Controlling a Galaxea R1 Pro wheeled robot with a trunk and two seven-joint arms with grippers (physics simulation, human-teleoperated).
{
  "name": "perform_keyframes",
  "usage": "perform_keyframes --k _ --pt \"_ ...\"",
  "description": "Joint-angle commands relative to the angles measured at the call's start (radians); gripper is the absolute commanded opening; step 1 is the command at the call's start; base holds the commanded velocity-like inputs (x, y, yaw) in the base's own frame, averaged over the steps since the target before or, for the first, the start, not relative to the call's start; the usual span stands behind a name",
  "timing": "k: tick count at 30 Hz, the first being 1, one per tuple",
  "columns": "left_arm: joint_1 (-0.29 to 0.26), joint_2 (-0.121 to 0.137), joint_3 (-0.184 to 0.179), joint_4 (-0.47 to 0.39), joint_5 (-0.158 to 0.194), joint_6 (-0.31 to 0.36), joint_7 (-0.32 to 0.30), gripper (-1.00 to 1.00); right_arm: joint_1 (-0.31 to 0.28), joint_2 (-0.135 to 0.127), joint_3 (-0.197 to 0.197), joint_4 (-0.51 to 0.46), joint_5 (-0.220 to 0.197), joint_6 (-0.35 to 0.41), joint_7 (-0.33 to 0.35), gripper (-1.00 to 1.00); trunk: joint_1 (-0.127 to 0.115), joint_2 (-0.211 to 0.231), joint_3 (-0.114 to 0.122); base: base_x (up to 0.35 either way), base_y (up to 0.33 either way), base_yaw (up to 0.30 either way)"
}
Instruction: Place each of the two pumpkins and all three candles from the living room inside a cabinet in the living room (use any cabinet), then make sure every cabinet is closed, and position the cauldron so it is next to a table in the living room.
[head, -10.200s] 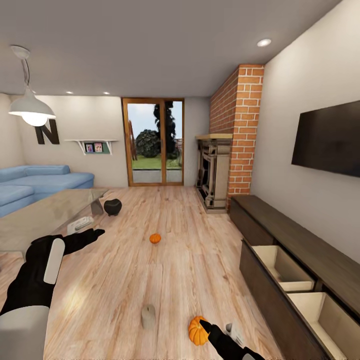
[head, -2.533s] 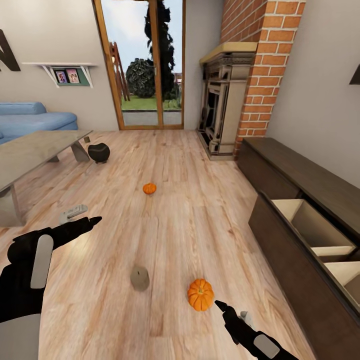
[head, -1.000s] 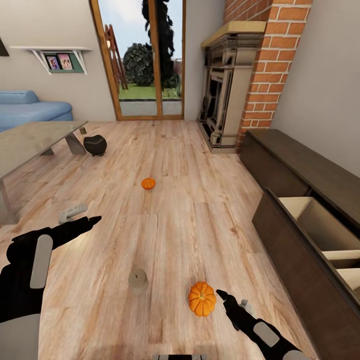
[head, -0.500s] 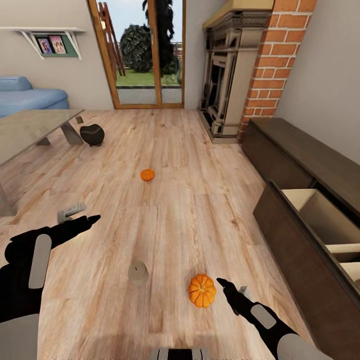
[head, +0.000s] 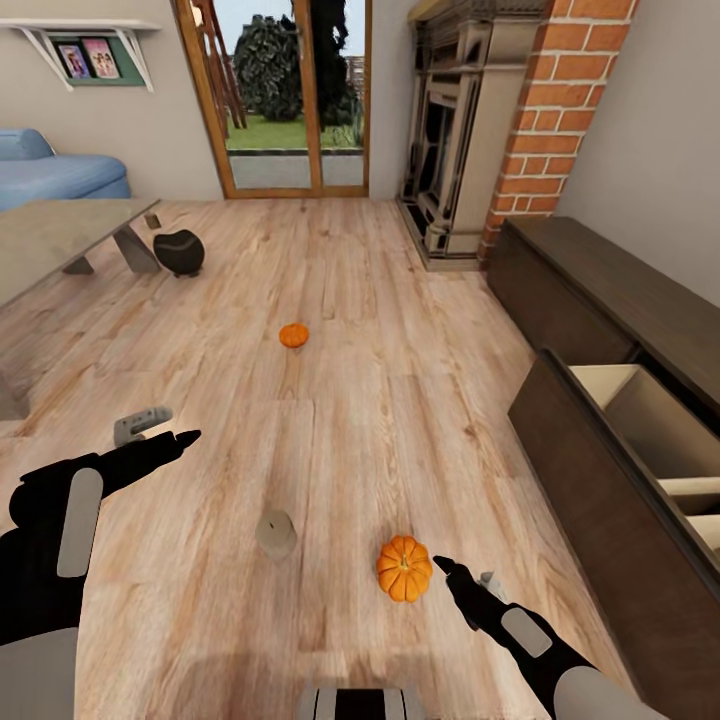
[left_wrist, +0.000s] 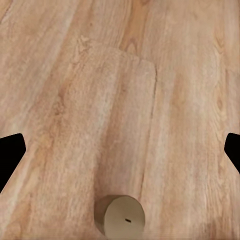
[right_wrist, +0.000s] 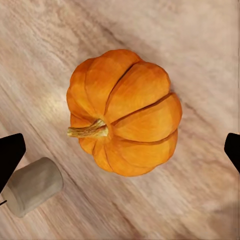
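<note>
The right pincer (head: 447, 570) is hovering low over the floor (head: 380, 400), its tip just beside the near pumpkin (head: 404, 568). In the right wrist view its two fingertips (right_wrist: 10, 152) are sitting at opposite edges with the pumpkin (right_wrist: 125, 132) between them, so the jaws are spread wide and gripping nothing. A pale candle (right_wrist: 31, 186) is standing upright apart from that pumpkin; in the head view it is to the left of the pumpkin.

The left pincer (head: 185, 437) is hanging higher, out over the floor. The left wrist view is showing its fingertips (left_wrist: 9, 155) far apart, empty, with the same upright candle (left_wrist: 120, 216) on the boards below. In the head view that candle (head: 276, 532) is standing well apart from the near pumpkin.

The far pumpkin (head: 293, 335) is resting in the middle of the floor. The cauldron (head: 179, 252) is sitting on the floor just beside a leg at the table (head: 50, 240) end.

The cabinet (head: 600, 420) is running along the wall, with a drawer (head: 650, 430) pulled out, showing a pale inside. The fireplace (head: 460, 130) is standing past the cabinet's far end.
</note>
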Motion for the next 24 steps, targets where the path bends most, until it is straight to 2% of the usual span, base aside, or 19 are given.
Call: perform_keyframes --k 1,13,16,21,24 --pt "-0.001 0.000 0.001 -0.001 -0.002 0.005 -0.005 1.00 0.000 0.000 -0.003 0.000 -0.004 0.006 0.002 1.00 0.000 -0.001 -0.005 0.000 0.000 0.000" --pt "-0.001 0.000 0.001 -0.001 -0.002 0.005 -0.006 1.00 -0.002 0.001 -0.001 -0.002 -0.001 0.007 0.002 1.00 0.006 -0.003 -0.051 0.000 0.000 0.000" --pt "-0.001 0.000 0.001 -0.001 -0.002 0.005 -0.006 1.00 -0.002 0.001 0.000 -0.002 -0.001 0.007 0.002 1.00 0.006 -0.003 -0.051 0.000 0.000 0.000" --pt "-0.001 0.000 0.001 -0.001 -0.002 0.005 -0.008 1.00 -0.002 0.002 0.002 -0.002 -0.001 0.007 0.002 1.00 0.008 -0.005 -0.070 0.000 0.000 0.000" --pt "-0.001 0.001 0.001 -0.001 -0.002 0.008 -0.024 1.00 -0.002 0.002 0.002 -0.002 -0.001 0.007 0.002 1.00 0.008 -0.005 -0.070 0.000 0.000 0.000"
